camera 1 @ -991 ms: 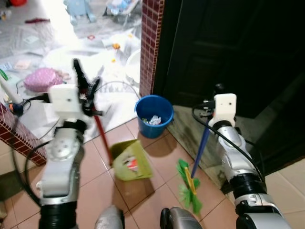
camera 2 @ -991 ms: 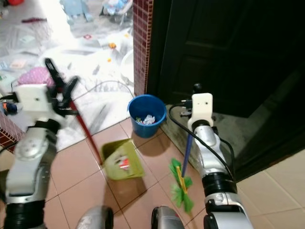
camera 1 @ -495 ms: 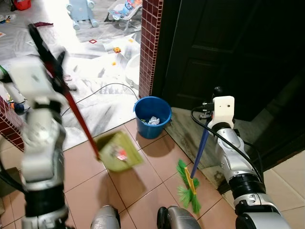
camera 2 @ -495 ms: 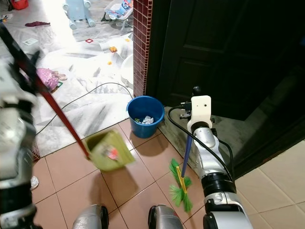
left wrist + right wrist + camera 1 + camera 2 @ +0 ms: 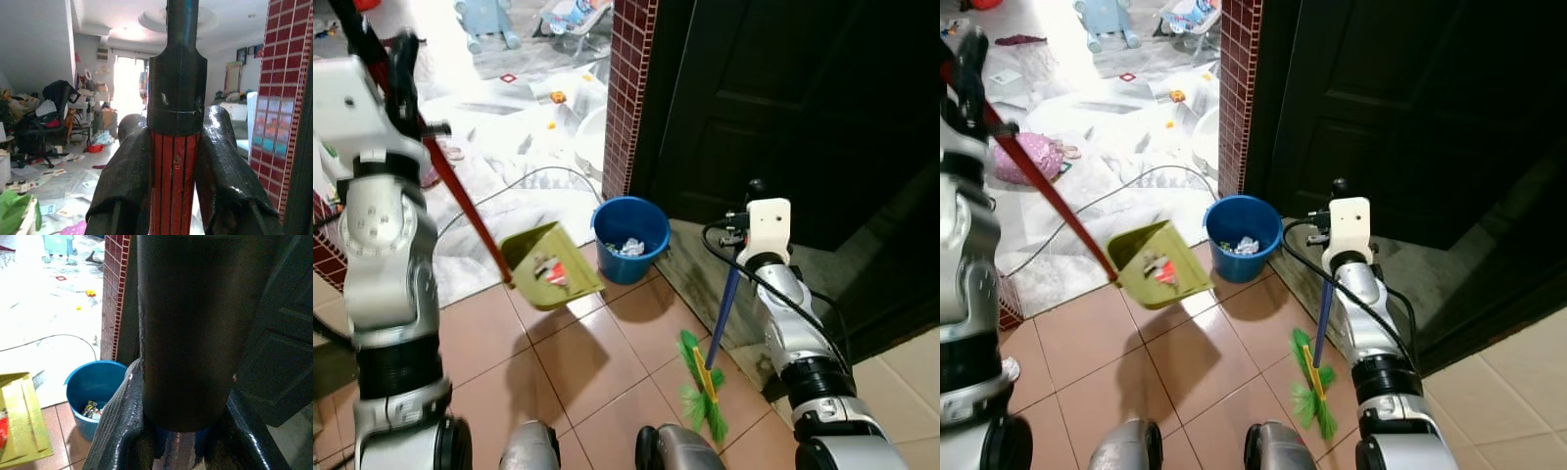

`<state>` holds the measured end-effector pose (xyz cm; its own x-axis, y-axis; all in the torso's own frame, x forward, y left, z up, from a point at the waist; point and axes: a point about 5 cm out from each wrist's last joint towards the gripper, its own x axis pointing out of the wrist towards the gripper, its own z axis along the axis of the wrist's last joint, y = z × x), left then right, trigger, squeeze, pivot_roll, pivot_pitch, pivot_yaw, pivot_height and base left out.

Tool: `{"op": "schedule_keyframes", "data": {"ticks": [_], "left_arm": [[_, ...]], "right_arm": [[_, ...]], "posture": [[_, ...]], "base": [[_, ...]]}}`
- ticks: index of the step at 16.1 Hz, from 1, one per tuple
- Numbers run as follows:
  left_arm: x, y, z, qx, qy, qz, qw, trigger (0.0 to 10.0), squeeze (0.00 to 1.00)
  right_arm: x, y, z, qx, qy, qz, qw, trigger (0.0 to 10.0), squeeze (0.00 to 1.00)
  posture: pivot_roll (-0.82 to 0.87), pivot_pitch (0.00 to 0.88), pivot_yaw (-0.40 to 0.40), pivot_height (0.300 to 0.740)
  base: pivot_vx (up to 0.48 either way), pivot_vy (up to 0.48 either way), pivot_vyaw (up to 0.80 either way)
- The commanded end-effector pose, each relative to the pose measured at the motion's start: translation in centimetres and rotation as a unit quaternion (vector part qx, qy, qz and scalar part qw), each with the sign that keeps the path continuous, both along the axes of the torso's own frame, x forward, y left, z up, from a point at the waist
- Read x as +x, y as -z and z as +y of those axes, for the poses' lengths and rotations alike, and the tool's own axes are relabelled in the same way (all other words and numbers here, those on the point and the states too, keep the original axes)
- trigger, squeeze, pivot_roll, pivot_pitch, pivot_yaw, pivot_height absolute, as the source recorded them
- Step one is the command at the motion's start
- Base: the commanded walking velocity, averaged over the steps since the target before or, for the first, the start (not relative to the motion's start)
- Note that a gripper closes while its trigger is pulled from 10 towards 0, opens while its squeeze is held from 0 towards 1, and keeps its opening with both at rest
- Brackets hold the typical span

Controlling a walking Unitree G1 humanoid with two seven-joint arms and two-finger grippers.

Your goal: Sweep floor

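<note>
Holding the dustpan (image 5: 548, 266) by the bin (image 5: 628, 239), your left end effector (image 5: 176, 147) grips its handle; right end effector (image 5: 181, 431) grips the broom (image 5: 717, 333). Tipping is left.

Terracotta tile floor (image 5: 597, 352), dark door (image 5: 773, 98)

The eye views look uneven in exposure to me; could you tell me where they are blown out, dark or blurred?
Left eye view: floor beyond the brick pillar is overexposed, the door nearly black, the left hand slightly motion-blurred on the dustpan handle. Right eye view: the same glare and darkness; the broom is sharp, with the dustpan's shadow on the tiles.
</note>
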<state>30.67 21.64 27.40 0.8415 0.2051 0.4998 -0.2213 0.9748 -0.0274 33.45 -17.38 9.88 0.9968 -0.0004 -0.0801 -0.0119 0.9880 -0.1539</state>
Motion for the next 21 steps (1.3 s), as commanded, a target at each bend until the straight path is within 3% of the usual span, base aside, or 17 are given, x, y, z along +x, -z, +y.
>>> {"op": "schedule_keyframes", "data": {"ticks": [1,6,21], "left_arm": [[-0.4,-2.5,0.0,0.005,-0.006,-0.062,0.998,10.0,0.00],[0.3,-4.0,-0.5,-0.005,0.005,-0.089,0.996,10.0,0.00],[0.8,-4.0,-0.3,0.001,0.005,-0.092,0.996,10.0,0.00]], "right_arm": [[0.3,-0.5,-0.1,-0.005,-0.001,-0.010,1.000,10.0,0.00],[0.2,-0.4,0.0,-0.005,-0.002,-0.009,1.000,10.0,0.00],[0.1,-0.1,0.2,-0.009,-0.010,-0.003,1.000,10.0,0.00]], "posture": [[-0.01,0.085,-0.059,0.740],[-0.02,0.085,-0.057,0.740],[-0.02,0.087,-0.061,0.740]], "base": [[0.330,0.000,0.00],[0.367,0.000,0.00],[0.378,0.000,0.00]]}}
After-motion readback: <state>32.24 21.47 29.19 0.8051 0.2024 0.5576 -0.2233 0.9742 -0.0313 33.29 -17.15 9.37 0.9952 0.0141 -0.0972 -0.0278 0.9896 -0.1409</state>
